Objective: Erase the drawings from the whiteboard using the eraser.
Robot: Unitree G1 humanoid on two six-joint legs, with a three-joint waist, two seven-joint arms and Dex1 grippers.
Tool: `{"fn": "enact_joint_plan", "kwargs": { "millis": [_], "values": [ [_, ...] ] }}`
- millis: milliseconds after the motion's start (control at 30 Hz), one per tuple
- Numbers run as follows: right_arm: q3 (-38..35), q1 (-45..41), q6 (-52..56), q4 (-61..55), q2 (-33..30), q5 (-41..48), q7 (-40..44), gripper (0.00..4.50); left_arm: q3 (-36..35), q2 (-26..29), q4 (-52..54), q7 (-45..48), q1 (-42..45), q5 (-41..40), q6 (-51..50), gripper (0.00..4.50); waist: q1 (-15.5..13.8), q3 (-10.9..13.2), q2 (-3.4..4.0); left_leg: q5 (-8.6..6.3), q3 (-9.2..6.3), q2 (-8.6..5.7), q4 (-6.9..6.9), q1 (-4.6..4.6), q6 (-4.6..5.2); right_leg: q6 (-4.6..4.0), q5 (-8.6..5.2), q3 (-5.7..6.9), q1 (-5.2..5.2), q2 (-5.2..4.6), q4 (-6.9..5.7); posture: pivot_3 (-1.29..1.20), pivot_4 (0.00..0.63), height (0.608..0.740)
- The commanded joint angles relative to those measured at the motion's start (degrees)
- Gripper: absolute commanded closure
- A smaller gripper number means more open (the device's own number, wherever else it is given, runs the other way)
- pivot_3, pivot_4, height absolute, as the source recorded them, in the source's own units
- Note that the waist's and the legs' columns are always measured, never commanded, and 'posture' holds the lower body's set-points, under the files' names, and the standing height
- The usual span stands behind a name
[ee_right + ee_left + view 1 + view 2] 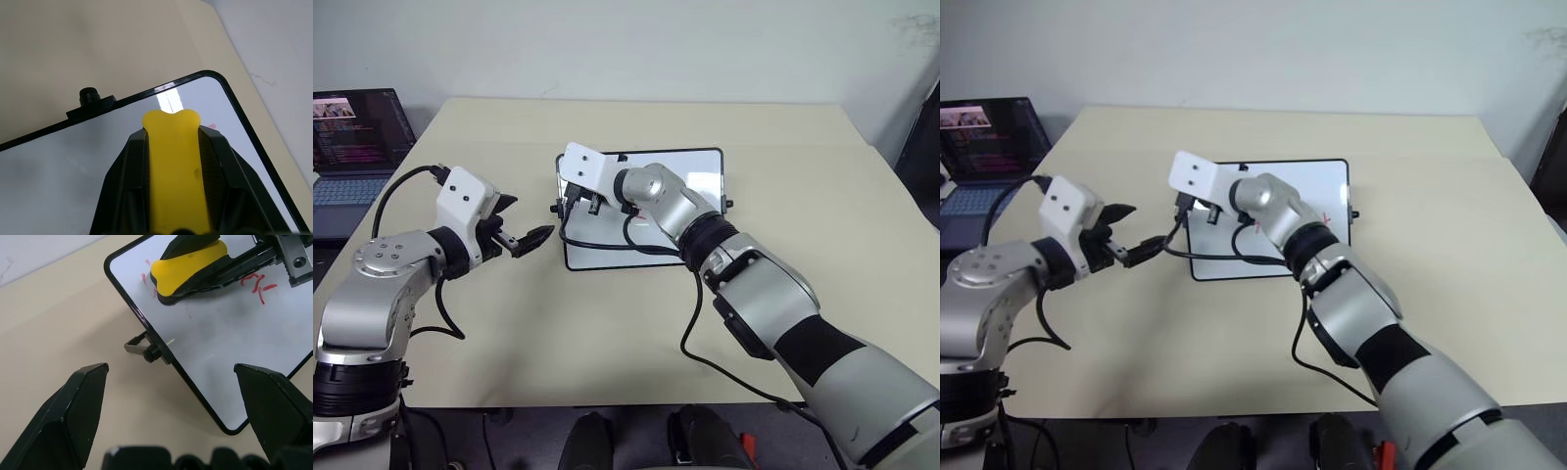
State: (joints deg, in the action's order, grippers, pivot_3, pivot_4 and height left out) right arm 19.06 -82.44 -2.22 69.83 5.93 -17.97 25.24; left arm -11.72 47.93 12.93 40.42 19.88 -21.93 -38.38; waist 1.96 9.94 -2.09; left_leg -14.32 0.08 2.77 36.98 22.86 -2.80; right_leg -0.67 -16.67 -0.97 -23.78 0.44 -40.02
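The whiteboard (690, 181) lies flat in the middle of the table, with a black side knob (147, 351) on its left edge. My right gripper (172, 134) is shut on the yellow and black eraser (188, 264), holding it over the board's left end, at or just above the surface. Red drawings (259, 286) lie on the board just beside the eraser, and smaller red strokes (145, 277) sit at its tip near the board's corner. Another red mark (1327, 217) shows near the board's right side. My left gripper (527, 219) hovers open just left of the board, holding nothing.
An open laptop (352, 147) stands off the table's far left corner. The beige table (822, 225) stretches bare to the right of the board and toward its front edge. Black cables loop from the right wrist over the board's near edge.
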Motion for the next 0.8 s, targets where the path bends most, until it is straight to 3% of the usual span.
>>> {"fn": "enact_joint_plan", "kwargs": {
  "millis": [33, 300, 533, 700, 800],
  "values": [
    [-1.6, -1.7, -0.4, 0.4, -1.4, -0.1, -3.3, 3.45, -1.6, 1.3, 1.6, 0.1, 1.0, -0.3, 0.0, 0.0, 0.0, 0.0, 0.0, 0.0, 0.01, 0.0, 0.0, 0.0, 0.0, 0.0, 0.0, 0.0, 0.0, 0.0, 0.01, 0.0, 0.15, 0.74],
    [1.9, 2.5, 1.6, 0.0, -1.2, -1.6, 7.2, 3.45, -1.3, 0.9, 1.9, 0.1, 0.9, -0.3, -0.4, 0.0, -0.1, 0.0, -0.01, 0.0, 0.01, -0.01, 0.0, -0.1, 0.0, 0.0, 0.0, -0.01, 0.09, 0.0, 0.0, 0.0, 0.15, 0.74],
    [0.5, 0.1, -0.7, -0.3, -2.4, -2.4, -3.8, 3.45, -1.3, 0.5, 2.0, -0.1, 1.0, -0.4, -0.7, 0.0, -0.2, 0.0, -0.01, 0.01, -0.07, -0.03, 0.03, -0.26, 0.0, -0.02, 0.01, 0.04, 0.26, -0.01, -0.04, 0.0, 0.15, 0.74],
    [1.6, 0.5, -0.3, 0.6, -3.2, -3.0, -1.6, 3.45, -1.4, 0.3, 2.2, -0.1, 0.8, -0.6, -0.7, 0.0, -0.2, 0.0, -0.01, 0.01, -0.05, -0.04, 0.0, -0.24, 0.0, -0.02, 0.01, 0.03, 0.26, -0.01, 0.01, 0.0, 0.15, 0.74],
    [2.3, 1.6, 0.9, 0.6, -2.7, -2.8, 4.6, 3.45, -1.4, 0.4, 2.1, -0.1, 0.8, -0.5, -0.5, 0.0, -0.2, 0.0, -0.02, 0.01, -0.05, -0.03, -0.01, -0.24, 0.0, -0.02, 0.01, 0.03, 0.26, -0.01, 0.01, 0.0, 0.15, 0.74]
  ]
}}
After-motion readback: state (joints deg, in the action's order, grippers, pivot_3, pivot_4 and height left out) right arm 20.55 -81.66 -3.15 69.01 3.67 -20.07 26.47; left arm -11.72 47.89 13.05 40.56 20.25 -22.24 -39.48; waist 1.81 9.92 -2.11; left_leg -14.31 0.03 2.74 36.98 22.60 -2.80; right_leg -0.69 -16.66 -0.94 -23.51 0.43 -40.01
